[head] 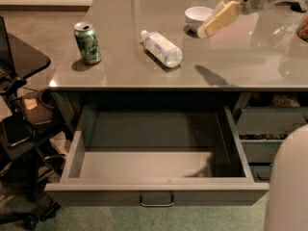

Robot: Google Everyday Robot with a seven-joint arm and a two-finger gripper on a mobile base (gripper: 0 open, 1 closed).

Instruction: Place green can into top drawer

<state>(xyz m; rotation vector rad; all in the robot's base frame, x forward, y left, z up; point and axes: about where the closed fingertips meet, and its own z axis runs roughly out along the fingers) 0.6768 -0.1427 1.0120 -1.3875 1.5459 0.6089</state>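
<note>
The green can (88, 43) stands upright on the grey countertop (120, 73) at the left, silver top up. The top drawer (96, 165) is pulled wide open below the counter; its grey inside holds nothing, and its metal bar handle (156, 199) is at front centre. My gripper (207, 12) is in the air at the top right, above the counter and near a white bowl, far to the right of the can. Its pale fingers (219, 20) stand apart and hold nothing.
A clear plastic bottle (161, 48) lies on its side mid-counter between can and gripper. A white bowl (198, 14) sits behind it. Narrower grey drawers (269, 124) are at the right. A black stand (19, 129) is at the left, and my white body (288, 186) at the lower right.
</note>
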